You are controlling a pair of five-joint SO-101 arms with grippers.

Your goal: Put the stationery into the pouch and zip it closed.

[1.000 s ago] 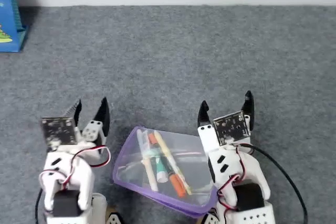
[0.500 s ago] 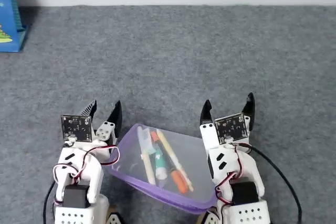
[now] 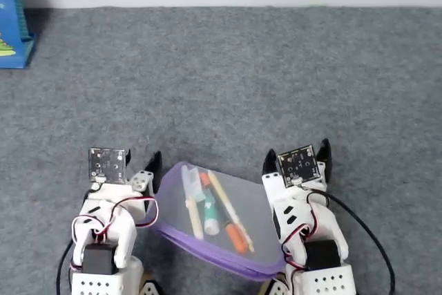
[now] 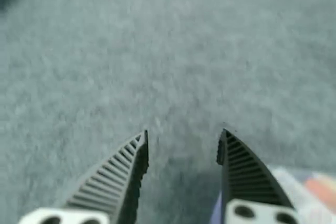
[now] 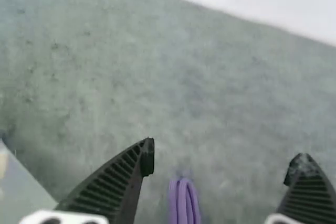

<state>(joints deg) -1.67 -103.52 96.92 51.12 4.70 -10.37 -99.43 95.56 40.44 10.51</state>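
Note:
A clear pouch (image 3: pixel 215 220) with a purple edge lies on the grey carpet between the two arms. Inside it are several pens and markers (image 3: pixel 210 206), among them an orange one and a white one. My left gripper (image 3: pixel 138 161) stands open just beside the pouch's left corner; its wrist view shows the open gripper (image 4: pixel 184 135) over bare carpet, with the pouch corner (image 4: pixel 302 192) by one finger. My right gripper (image 3: pixel 297 155) is open at the pouch's right side. Between the fingers of that gripper (image 5: pixel 226 150) lies a purple loop (image 5: pixel 182 202).
Grey carpet (image 3: pixel 228 81) stretches away to a white wall at the back. A blue box (image 3: pixel 12 25) stands at the far left edge. Both arm bases sit at the near edge.
Both grippers have drawn back toward the near edge and lowered. The left arm has shifted right, up against the pouch. The pouch has slid slightly and lies flatter.

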